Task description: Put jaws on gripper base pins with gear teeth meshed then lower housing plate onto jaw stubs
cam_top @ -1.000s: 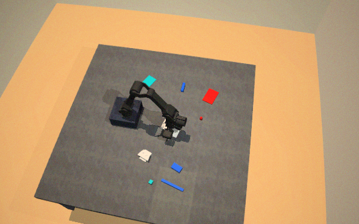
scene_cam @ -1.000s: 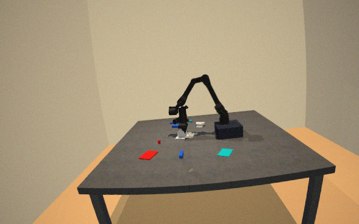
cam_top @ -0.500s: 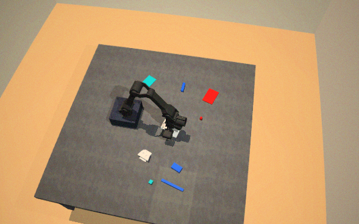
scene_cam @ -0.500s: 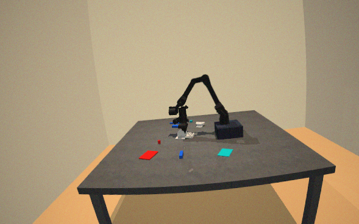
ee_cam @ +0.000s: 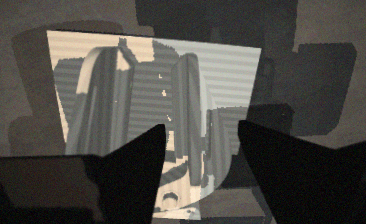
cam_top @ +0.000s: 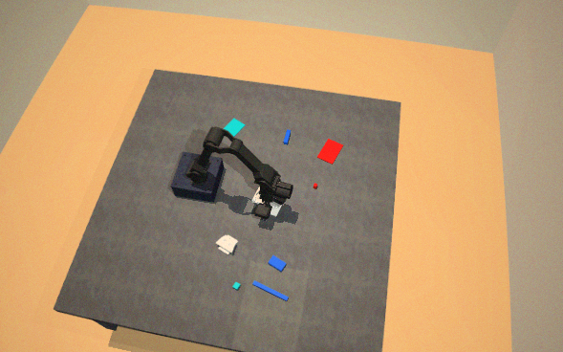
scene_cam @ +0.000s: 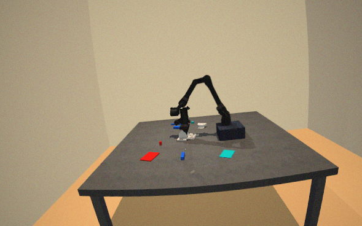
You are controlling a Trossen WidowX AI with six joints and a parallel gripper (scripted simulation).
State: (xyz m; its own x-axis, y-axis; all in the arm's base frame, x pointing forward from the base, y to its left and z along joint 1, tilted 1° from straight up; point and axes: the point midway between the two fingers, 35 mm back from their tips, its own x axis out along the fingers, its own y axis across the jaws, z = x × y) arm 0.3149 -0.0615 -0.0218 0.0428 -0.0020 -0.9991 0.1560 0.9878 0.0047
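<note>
My hand (cam_top: pixel 265 209) (scene_cam: pixel 184 132) (ee_cam: pixel 201 129) hangs low, its fingers pointing down and partly open, with a gap between the tips and nothing gripped; in the wrist view the tips stand on either side of the lower part of a tall ridged piece (ee_cam: pixel 188 100), though I cannot tell whether either one touches it. A second ridged piece (ee_cam: pixel 104 100) stands beside it, and both show against a pale plate (cam_top: pixel 276 209) (scene_cam: pixel 181 139) (ee_cam: pixel 229 75) that lies under my hand; a rounded part with a small round hole shows near the bottom of that view; whether any teeth mesh I cannot tell, since my fingers and the shadows hide too much. Behind my hand, my arm (cam_top: pixel 248 160) (scene_cam: pixel 213 90) arches up and back to a dark block (cam_top: pixel 179 188) (scene_cam: pixel 230 135) on the grey table (cam_top: pixel 351 230) (scene_cam: pixel 210 175); a white curved piece (cam_top: pixel 227 243) (scene_cam: pixel 201 125) lies apart from the pale plate, and I cannot tell which part it is. Farther out on that side are a blue block (cam_top: pixel 277 263) (scene_cam: pixel 176 127), a long blue stick (cam_top: pixel 270 291) and a small teal cube (cam_top: pixel 236 286) (scene_cam: pixel 192 122); on the opposite side of the table lie a little red cube (cam_top: pixel 315 186) (scene_cam: pixel 160 143), a flat red square (cam_top: pixel 330 151) (scene_cam: pixel 150 156), a short blue bar (cam_top: pixel 287 137) (scene_cam: pixel 182 156) and a flat teal square (cam_top: pixel 234 126) (scene_cam: pixel 227 153).
</note>
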